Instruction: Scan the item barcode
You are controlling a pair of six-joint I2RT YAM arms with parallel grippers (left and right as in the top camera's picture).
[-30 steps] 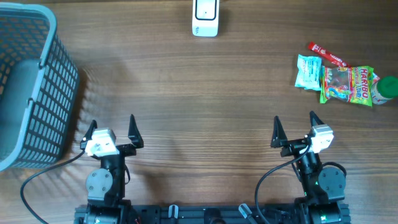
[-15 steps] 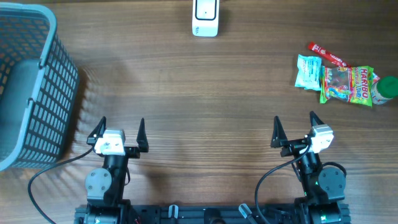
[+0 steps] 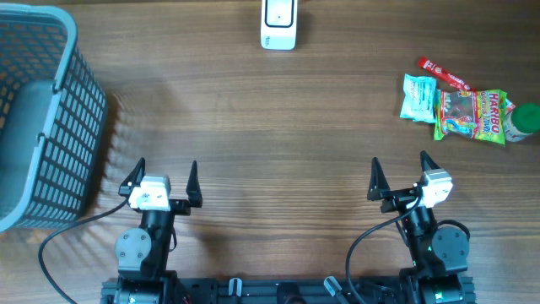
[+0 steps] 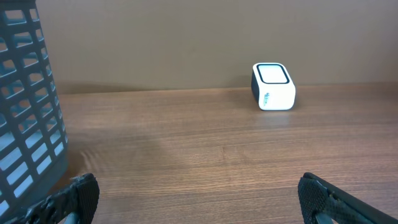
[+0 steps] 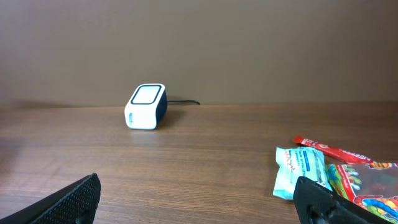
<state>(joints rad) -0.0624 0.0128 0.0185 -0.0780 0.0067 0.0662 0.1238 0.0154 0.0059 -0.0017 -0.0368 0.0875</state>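
A plain tan wall (image 4: pixel 186 37) is rising just behind the wooden surface (image 3: pixel 270 127) (grain running sideways), catching soft, even light.

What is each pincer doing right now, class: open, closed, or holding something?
Left pincer: open, holding nothing.
Right pincer: open, holding nothing.

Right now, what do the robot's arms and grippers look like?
Both arms are black. The left gripper and right gripper each have two pointed black fingers with a white block behind them. A black cable loops beside each arm.
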